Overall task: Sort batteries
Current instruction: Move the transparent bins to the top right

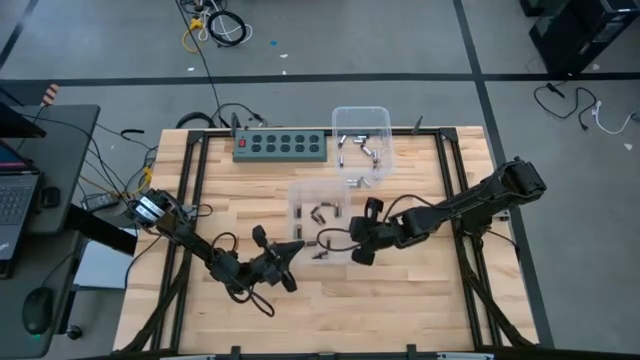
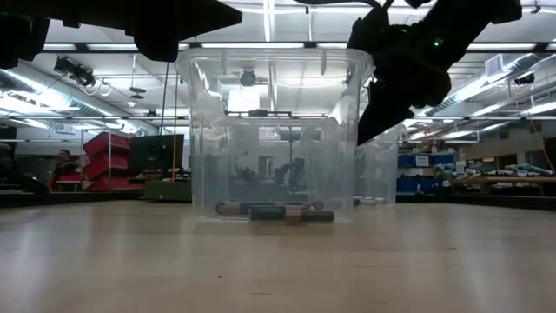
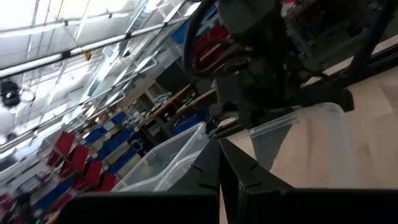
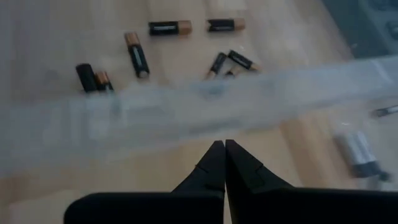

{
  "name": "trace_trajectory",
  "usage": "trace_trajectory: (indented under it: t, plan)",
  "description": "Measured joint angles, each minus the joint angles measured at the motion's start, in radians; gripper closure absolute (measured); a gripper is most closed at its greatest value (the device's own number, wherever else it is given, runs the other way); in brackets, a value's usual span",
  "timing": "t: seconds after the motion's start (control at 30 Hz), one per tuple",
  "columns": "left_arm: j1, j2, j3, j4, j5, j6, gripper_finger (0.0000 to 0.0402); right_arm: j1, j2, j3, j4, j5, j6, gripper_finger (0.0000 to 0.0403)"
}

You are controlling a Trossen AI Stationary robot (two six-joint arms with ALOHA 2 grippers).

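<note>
Right pincer: fingers pressed together, nothing pinched, held just outside the near bin's right wall.
Left pincer: also pressed together, empty, beside that bin.
Batteries: dark cells lie inside the near bin; silvery ones lie in the far bin.
Risk: the light bin could be knocked or dragged by either arm, and cells scattered over the tabletop.

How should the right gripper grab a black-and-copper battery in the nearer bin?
Best grip the battery with bare floor along both long sides, across its dark middle, coming straight down over the bin wall. It lies flat, so its ends offer little hold. Open the right gripper first.
</note>
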Motion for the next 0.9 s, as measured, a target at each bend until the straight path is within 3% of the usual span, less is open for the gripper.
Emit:
trace_trajectory:
  t: [0.23, 0.47, 0.7, 0.9]
  plan:
    - [0.0, 0.0, 0.0, 0.002, -0.057, 0.053, 0.0401, -0.013, -0.082, -0.003, -0.109, 0.134, -0.053, 0.0403]
    - [0.0, 0.0, 0.0, 0.028, -0.085, 0.132, 0.0401, -0.085, -0.21, -0.003, -0.168, 0.155, -0.11, 0.0403]
    - [0.0, 0.0, 0.0, 0.031, -0.105, 0.133, 0.0401, -0.257, -0.329, -0.003, -0.151, 0.146, -0.222, 0.0403]
    - [0.0, 0.0, 0.0, 0.031, -0.101, 0.128, 0.0401, -0.439, -0.348, -0.002, -0.064, 0.044, -0.33, 0.0403]
